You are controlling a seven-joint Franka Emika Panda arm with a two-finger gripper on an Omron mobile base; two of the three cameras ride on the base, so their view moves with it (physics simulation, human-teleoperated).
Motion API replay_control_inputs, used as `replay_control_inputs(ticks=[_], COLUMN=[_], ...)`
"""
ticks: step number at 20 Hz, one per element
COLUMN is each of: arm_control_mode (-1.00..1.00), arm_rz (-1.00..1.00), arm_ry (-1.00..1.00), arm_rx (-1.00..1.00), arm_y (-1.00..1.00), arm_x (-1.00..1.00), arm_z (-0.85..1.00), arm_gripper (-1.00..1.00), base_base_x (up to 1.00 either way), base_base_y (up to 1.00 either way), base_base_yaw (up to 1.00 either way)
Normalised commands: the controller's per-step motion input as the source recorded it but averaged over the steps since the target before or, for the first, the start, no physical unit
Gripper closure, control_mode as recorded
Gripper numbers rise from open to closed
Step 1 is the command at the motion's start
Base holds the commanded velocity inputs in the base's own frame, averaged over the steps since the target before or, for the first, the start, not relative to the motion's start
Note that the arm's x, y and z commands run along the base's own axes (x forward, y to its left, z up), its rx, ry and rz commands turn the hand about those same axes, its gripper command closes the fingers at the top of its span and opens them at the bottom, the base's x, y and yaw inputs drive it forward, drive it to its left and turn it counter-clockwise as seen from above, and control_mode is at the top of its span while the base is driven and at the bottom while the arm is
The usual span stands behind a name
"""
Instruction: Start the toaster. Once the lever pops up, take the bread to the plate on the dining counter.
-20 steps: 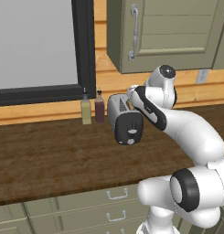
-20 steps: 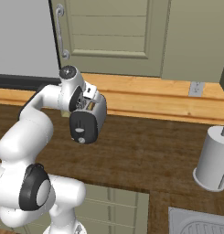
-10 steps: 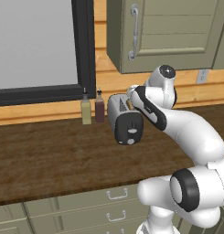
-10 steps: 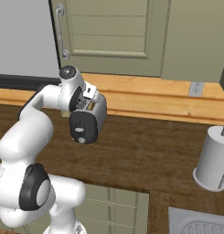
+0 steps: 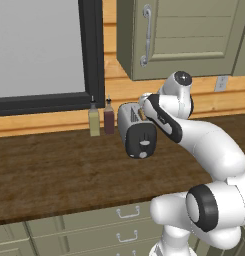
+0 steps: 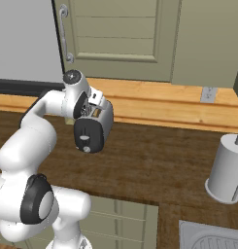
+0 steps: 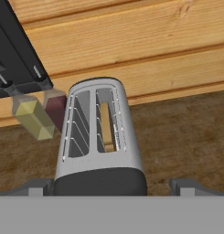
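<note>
The gripper (image 7: 111,185), its jaws spread wide and holding nothing, hovers above the toaster (image 7: 98,137) standing on the wooden worktop (image 5: 54,170) with the bread (image 7: 107,125) in one slot, so I judge the starting step is in hand and the next move must press its lever down.

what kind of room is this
Most likely a home kitchen: a toaster stands on a dark wood worktop with drawers under it, wall cabinets hang above, and a sink corner shows at the right.
</note>
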Motion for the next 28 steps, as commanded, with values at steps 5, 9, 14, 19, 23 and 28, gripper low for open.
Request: replay_control_inputs(ticks=[5,9,14,19,23,28], arm_control_mode=[-1.0,-1.0,-1.0,-1.0,-1.0,-1.0], arm_rz=[0.0,0.0,0.0,0.0,0.0,0.0], arm_ry=[0.0,0.0,0.0,0.0,0.0,0.0], arm_rx=[0.0,0.0,0.0,0.0,0.0,0.0], arm_y=[0.0,0.0,0.0,0.0,0.0,0.0], arm_x=[0.0,0.0,0.0,0.0,0.0,0.0], arm_z=[0.0,0.0,0.0,0.0,0.0,0.0], arm_gripper=[-1.0,-1.0,-1.0,-1.0,-1.0,-1.0], base_base_x=[0.0,0.0,0.0,0.0,0.0,0.0], base_base_y=[0.0,0.0,0.0,0.0,0.0,0.0], base_base_yaw=[0.0,0.0,0.0,0.0,0.0,0.0])
